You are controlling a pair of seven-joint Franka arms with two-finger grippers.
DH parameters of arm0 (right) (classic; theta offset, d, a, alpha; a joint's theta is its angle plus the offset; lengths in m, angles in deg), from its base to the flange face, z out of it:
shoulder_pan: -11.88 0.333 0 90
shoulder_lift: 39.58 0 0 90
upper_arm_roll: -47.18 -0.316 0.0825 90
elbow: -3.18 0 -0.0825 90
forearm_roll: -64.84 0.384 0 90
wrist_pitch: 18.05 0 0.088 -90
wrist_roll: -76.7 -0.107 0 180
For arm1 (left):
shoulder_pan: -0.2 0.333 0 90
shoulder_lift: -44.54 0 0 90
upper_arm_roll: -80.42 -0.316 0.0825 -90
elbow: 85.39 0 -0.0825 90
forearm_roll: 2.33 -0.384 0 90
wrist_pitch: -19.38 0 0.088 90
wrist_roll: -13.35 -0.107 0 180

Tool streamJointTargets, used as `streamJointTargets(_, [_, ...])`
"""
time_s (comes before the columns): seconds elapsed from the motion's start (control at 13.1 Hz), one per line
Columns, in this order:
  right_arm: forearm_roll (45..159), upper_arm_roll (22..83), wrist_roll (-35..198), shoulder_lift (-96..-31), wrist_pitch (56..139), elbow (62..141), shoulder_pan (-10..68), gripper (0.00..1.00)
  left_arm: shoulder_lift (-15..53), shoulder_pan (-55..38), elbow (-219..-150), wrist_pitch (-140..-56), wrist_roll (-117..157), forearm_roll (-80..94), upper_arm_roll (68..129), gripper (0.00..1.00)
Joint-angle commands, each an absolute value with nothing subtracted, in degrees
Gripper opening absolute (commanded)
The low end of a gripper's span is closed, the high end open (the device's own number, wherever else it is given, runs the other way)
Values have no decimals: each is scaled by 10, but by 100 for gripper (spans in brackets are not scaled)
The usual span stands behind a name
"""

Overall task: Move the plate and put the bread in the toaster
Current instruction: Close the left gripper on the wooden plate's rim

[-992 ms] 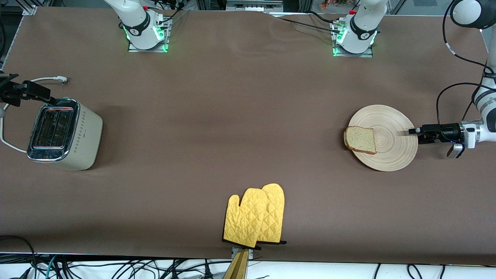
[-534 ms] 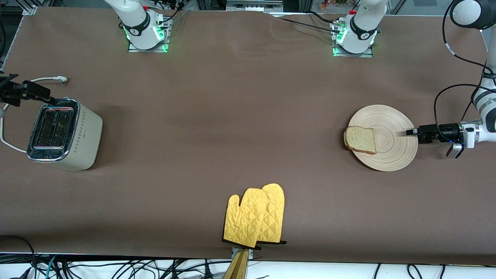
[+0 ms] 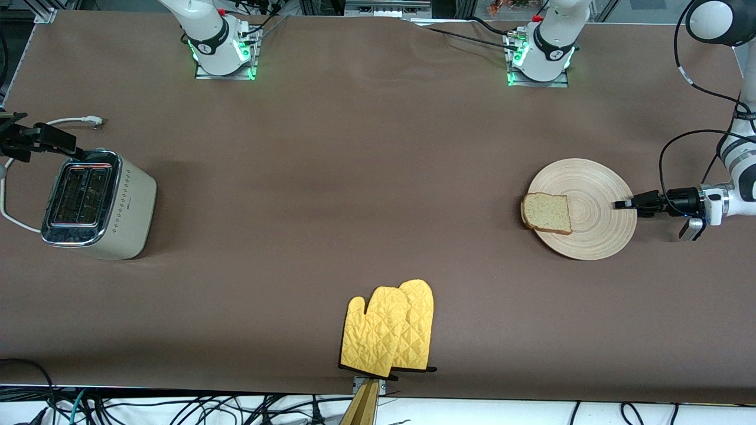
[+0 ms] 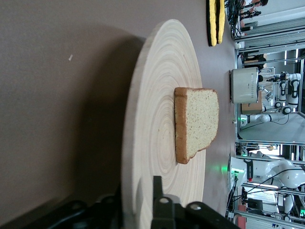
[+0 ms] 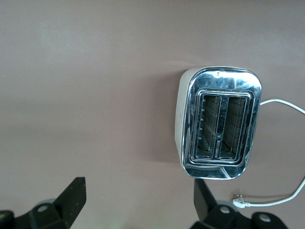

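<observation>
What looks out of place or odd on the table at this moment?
The bread lies off-centre on the plate, overhanging the rim toward the right arm's end. The toaster's cord lies unplugged on the table. The oven mitts reach the table's edge.

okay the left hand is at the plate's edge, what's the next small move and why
Probably slide the plate toward the toaster: the left hand is closing its fingers on the rim, the bread lies on the plate, and the toaster stands at the right arm's end.
</observation>
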State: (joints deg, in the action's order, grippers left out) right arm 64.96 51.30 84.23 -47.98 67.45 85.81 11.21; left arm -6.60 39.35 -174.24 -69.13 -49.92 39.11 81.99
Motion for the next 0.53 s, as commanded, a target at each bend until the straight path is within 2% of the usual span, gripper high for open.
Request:
streamJointTargets(0.0, [648, 510, 840, -474, 676, 864, 106, 100, -76, 397, -1735, -681, -513, 408, 821, 14])
streamJointTargets(0.23, [648, 510, 840, -474, 675, 864, 105, 100, -79, 397, -1735, -682, -513, 409, 821, 1])
streamJointTargets(0.46, [648, 510, 840, -474, 675, 864, 105, 100, -84, 396, -1740, -686, -521, 425, 821, 0])
